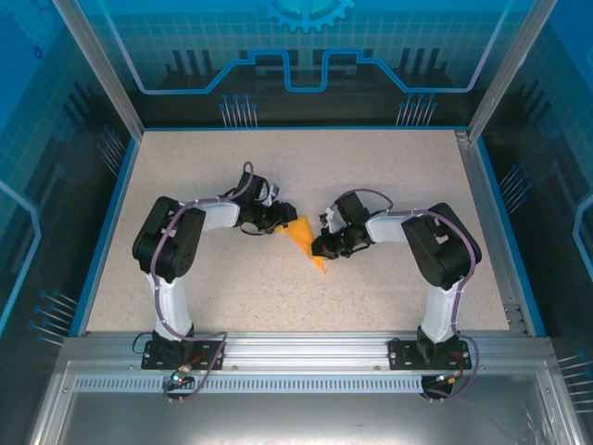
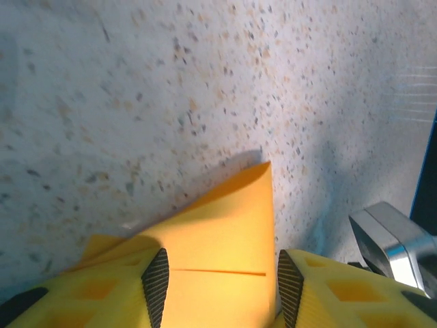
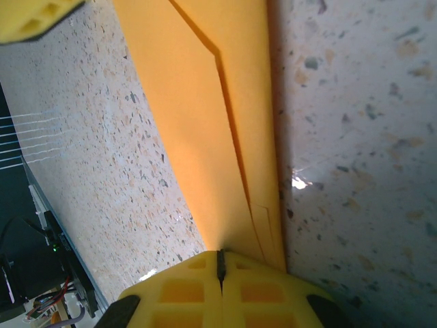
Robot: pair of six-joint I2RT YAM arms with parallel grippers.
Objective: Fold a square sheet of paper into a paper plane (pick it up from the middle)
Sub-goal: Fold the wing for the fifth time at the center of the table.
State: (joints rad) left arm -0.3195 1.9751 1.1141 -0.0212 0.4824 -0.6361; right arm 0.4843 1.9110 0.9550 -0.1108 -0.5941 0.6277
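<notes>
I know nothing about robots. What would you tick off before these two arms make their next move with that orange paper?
1. Right end effector shut on paper: ok, closed and pinching it.
2. Left end effector at the paper's other end: ok, open, pads either side of it.
3. Folds present: ok, layered creases show.
4. Paper flat on table: not fully, the end at the left gripper is raised.
5. Arms apart from each other: ok.
</notes>
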